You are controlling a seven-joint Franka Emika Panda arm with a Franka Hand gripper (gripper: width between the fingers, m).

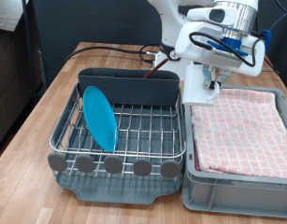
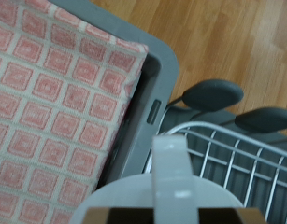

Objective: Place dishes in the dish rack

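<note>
Wooden tabletop (image 1: 50, 103). Exterior view: plate (image 1: 99, 117) stands on edge in the rack (image 1: 134, 131), so one dish looks placed. Gripper (image 1: 213, 86) hangs over the cloth-lined bin (image 1: 238, 131), by the rack's right side; its fingers are nearly closed. Wrist view: a white mug (image 2: 171, 182) fills the foreground, seemingly carried, above rack and bin edge. No spoon visible.

Plate (image 1: 99, 116) standing in dish rack (image 1: 124, 140), bin (image 1: 238, 140) at exterior view's right
</note>
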